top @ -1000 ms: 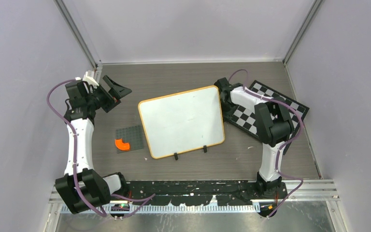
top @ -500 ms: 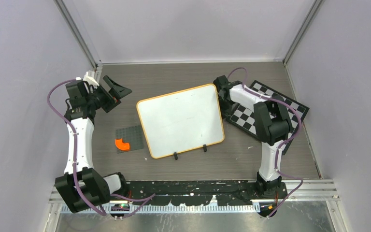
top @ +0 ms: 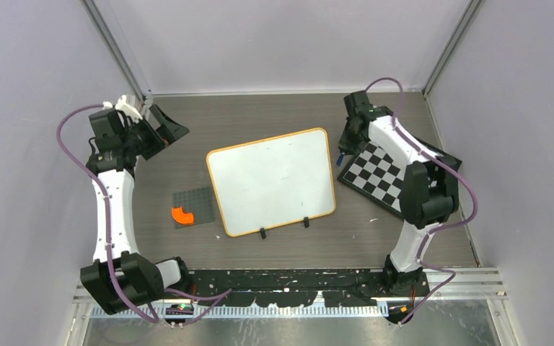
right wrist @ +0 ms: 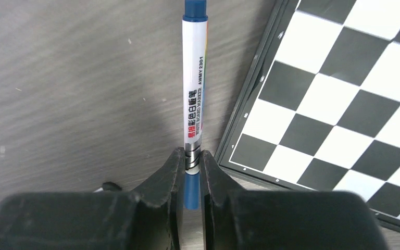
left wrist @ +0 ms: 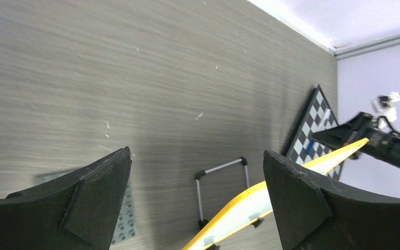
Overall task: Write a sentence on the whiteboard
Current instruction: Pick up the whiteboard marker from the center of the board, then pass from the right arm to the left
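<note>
The whiteboard (top: 270, 180), white with an orange-yellow frame and two black clip feet, lies tilted at the table's middle. Its yellow edge and wire stand show in the left wrist view (left wrist: 255, 205). My right gripper (top: 344, 148) is just off the board's far right corner, beside the checkered board. It is shut (right wrist: 191, 161) on a white marker with blue ends (right wrist: 194, 78), which points away from the jaws over the table. The marker's blue tip shows in the top view (top: 340, 160). My left gripper (top: 169, 128) is open and empty (left wrist: 198, 153), raised far left of the board.
A black-and-white checkered board (top: 386, 173) lies right of the whiteboard, also in the right wrist view (right wrist: 344, 94). A grey studded baseplate (top: 191, 205) with an orange piece (top: 182, 214) lies left of the whiteboard. Purple walls close in three sides.
My right arm has swung up and back from the whiteboard's right edge, with the marker in its jaws. My left gripper shifted slightly back and left. The whiteboard moved a little.
</note>
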Robot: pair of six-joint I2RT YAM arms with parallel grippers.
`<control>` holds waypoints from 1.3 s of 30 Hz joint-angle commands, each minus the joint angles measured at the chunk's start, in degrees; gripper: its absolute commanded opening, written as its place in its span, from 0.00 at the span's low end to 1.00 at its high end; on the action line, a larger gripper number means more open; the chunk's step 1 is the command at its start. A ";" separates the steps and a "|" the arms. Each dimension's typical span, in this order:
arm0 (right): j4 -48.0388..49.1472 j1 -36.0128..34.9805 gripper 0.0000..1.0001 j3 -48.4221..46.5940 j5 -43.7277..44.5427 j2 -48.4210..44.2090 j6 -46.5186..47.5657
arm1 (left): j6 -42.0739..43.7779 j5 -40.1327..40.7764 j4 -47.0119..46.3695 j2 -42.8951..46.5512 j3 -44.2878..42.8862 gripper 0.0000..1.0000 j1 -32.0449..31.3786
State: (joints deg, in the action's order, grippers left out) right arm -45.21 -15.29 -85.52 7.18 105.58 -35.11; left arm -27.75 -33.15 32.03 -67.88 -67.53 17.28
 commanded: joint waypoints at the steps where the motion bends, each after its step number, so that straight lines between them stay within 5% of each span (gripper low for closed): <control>1: 3.02 3.54 0.00 -4.86 -2.30 -7.25 4.33 | 10.02 3.84 5.06 -1.52 -9.10 1.00 0.35; 6: 5.66 5.47 0.00 -7.89 -4.12 -13.64 8.59 | 13.18 5.28 5.76 -2.54 -17.42 1.00 0.40; 11: 7.96 5.55 0.00 -10.54 -10.66 -20.07 8.72 | 7.83 -11.73 -0.43 -4.27 -24.13 1.00 -0.44; 21: 11.68 1.95 0.00 -14.77 -27.25 -27.53 -4.44 | 3.35 -8.93 -6.74 -4.88 -27.13 1.00 -29.51; 27: 15.22 -2.78 0.00 -14.99 -31.43 -26.52 -10.66 | -11.18 -10.89 -20.69 -11.23 -23.09 0.90 -36.12; 39: 16.32 -9.98 0.00 -14.41 -28.36 -22.94 -10.49 | -4.38 -4.20 -17.46 -20.61 -30.31 0.71 -47.33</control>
State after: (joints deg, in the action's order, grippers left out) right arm -31.64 -23.70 -99.09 -21.78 82.43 -45.04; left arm -33.36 -38.79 17.47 -88.33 -93.47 -29.36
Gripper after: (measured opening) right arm 0.179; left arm 0.752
